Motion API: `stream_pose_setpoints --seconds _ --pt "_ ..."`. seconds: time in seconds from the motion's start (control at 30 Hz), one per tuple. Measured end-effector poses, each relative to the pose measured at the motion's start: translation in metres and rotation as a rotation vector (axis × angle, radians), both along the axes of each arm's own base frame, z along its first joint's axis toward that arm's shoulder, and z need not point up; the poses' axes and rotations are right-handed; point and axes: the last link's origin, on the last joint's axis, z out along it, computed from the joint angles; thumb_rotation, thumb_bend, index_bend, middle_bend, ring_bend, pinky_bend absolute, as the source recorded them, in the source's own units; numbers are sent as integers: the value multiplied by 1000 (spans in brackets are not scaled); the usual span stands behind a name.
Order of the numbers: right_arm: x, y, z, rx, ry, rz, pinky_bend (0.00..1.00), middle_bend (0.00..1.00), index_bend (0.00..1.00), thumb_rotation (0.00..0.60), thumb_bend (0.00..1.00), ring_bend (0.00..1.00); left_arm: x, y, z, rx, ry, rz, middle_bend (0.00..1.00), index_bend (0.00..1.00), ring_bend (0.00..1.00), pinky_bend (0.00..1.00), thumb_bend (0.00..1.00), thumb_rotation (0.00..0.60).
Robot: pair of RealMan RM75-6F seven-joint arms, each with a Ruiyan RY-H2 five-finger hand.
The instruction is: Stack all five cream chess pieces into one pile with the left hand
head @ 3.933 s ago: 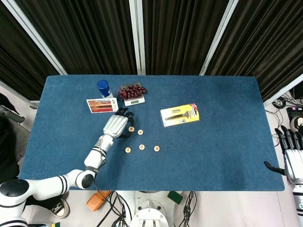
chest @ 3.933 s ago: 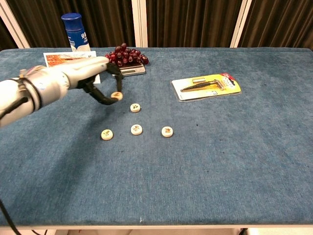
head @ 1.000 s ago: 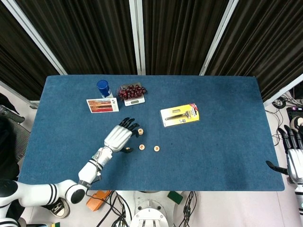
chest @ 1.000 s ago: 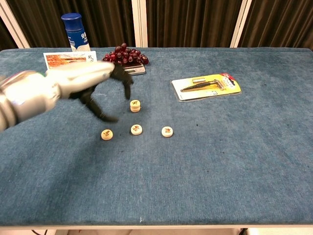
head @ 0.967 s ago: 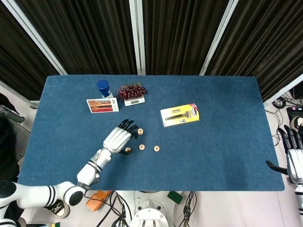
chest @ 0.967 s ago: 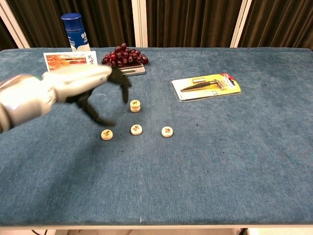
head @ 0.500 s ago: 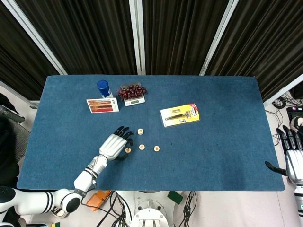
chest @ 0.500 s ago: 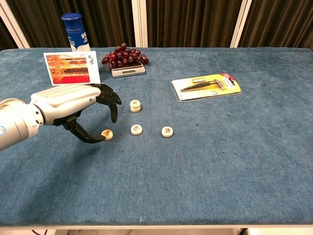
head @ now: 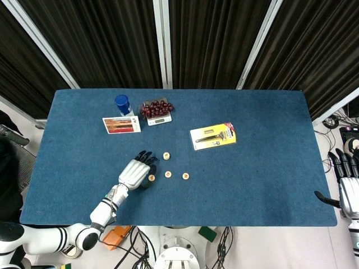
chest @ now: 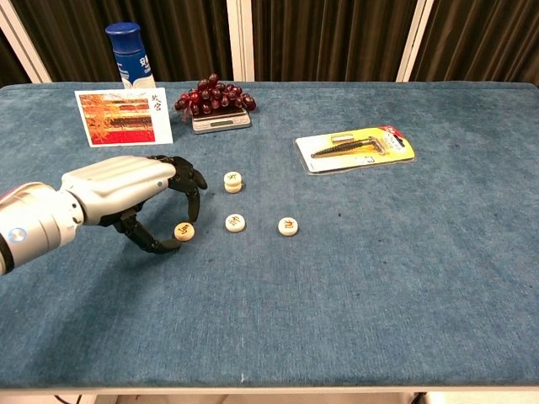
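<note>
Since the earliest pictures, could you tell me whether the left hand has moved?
Yes. The left hand has come nearer the camera, away from the grapes, and now closes around the leftmost cream piece rather than holding one beside the pile.

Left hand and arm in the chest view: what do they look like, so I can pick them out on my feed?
The left hand has a smooth silver-grey back shell and black fingers. Its arm is silver-white with dark bands at the joints, plus a small blue mark near the frame's left edge.
</note>
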Motion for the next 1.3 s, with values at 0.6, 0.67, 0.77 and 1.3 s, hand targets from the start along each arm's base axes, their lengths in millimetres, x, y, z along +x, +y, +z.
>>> stream_pose_setpoints --seconds 0.6,0.67,0.77,1.3 --pt "3 0 -1 1 4 4 37 24 0 600 153 0 2 10 6 38 -35 14 134 516 0 0 371 600" --pt "4 0 -1 2 5 9 37 24 0 600 153 0 9 16 10 52 -62 12 135 516 0 0 371 600" --pt "5 1 -2 3 4 12 37 24 0 600 153 0 23 28 15 68 -93 10 134 516 0 0 370 600" --pt "-5 8 3 -14 -5 -16 37 24 0 600 153 0 76 80 -1 42 -82 89 134 501 0 0 357 600"
